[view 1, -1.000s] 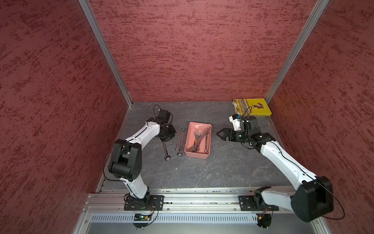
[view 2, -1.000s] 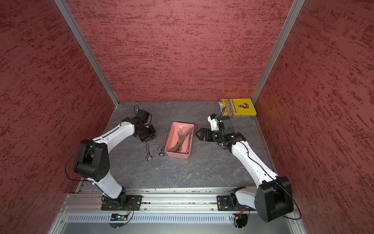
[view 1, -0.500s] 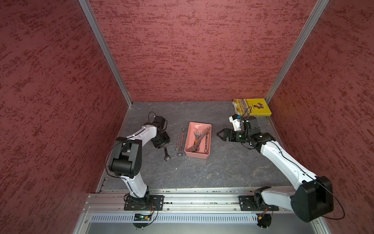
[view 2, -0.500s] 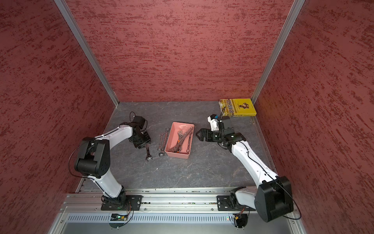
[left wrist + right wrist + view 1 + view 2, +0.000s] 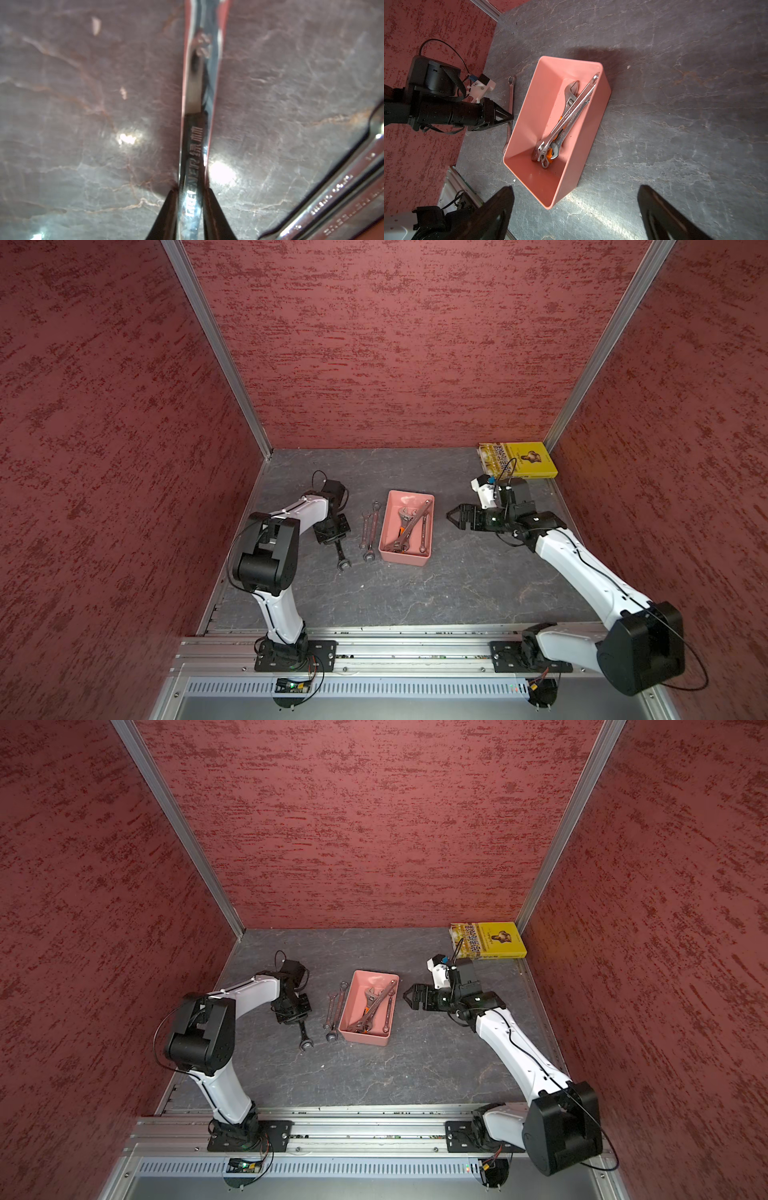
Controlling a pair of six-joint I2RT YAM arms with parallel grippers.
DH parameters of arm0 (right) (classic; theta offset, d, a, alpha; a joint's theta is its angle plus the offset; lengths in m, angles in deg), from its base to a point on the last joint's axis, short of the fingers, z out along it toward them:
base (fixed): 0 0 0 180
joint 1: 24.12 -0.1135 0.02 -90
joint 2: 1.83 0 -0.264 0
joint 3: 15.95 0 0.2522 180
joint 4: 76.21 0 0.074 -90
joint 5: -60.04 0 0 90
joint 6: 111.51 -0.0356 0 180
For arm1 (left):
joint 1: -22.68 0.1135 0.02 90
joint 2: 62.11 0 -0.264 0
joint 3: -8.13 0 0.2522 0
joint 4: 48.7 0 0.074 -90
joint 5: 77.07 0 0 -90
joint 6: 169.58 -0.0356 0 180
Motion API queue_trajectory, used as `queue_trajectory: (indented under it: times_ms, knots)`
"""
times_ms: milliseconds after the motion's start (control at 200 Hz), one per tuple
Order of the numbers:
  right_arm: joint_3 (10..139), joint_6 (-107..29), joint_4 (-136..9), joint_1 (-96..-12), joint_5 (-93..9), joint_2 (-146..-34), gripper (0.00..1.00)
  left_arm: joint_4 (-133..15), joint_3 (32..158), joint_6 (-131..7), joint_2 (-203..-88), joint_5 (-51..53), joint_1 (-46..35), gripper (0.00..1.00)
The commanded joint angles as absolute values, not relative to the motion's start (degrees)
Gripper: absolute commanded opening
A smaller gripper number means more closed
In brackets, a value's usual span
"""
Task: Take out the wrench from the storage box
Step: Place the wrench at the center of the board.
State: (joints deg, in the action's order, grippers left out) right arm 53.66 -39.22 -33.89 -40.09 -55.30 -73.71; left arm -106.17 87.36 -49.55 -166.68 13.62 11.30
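Note:
The salmon-pink storage box (image 5: pixel 403 559) (image 5: pixel 365 1039) (image 5: pixel 537 108) sits mid-table and holds several wrenches (image 5: pixel 409 526) (image 5: pixel 571 112), one an adjustable type with an orange grip. To its left a further wrench (image 5: pixel 341 558) (image 5: pixel 304 1038) (image 5: pixel 197 124) lies on the table. My left gripper (image 5: pixel 332 537) (image 5: pixel 190 193) is shut on its far end, a black finger pressing each side of the handle. Right of the box, my right gripper (image 5: pixel 453 516) (image 5: pixel 409 996) (image 5: pixel 575 188) hovers wide open and holds nothing.
Two more wrenches (image 5: pixel 370 529) (image 5: pixel 332 195) lie side by side on the table between the left gripper and the box. A yellow book (image 5: pixel 517 458) lies in the back right corner. Red walls close in three sides.
My left gripper has shifted toward the front over the wrench on the table and now clamps its handle. The right arm has not moved.

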Motion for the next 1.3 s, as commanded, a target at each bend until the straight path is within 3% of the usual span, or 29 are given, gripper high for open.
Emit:
queue_trajectory:
  times_ms: [0,456,701,872,1027,1297]
  knots:
    - [55.12,-38.56,-33.67,-39.50,-54.68,-73.20,0.98,-104.15,87.72,-54.47,-168.89,15.22,9.63,0.17]
    - [55.05,-38.46,-33.28,-39.50,-54.75,-72.85,0.98,-103.60,88.98,-73.44,-170.79,13.75,5.68,0.13]
    - [55.10,-38.90,-33.75,-39.50,-55.01,-72.76,0.99,-103.98,90.90,-74.05,-171.97,12.57,5.33,0.19]
    - [55.58,-38.64,-32.86,-39.50,-54.58,-72.19,0.99,-104.85,91.68,-68.92,-169.57,12.19,8.67,0.33]
    - [56.15,-38.55,-33.48,-39.55,-55.49,-72.06,0.98,-107.44,94.92,-66.52,-165.57,9.04,7.05,0.48]
    - [57.14,-45.80,-35.68,-40.90,-54.83,-72.66,0.98,-109.30,98.35,-63.60,-159.58,4.20,4.93,0.58]
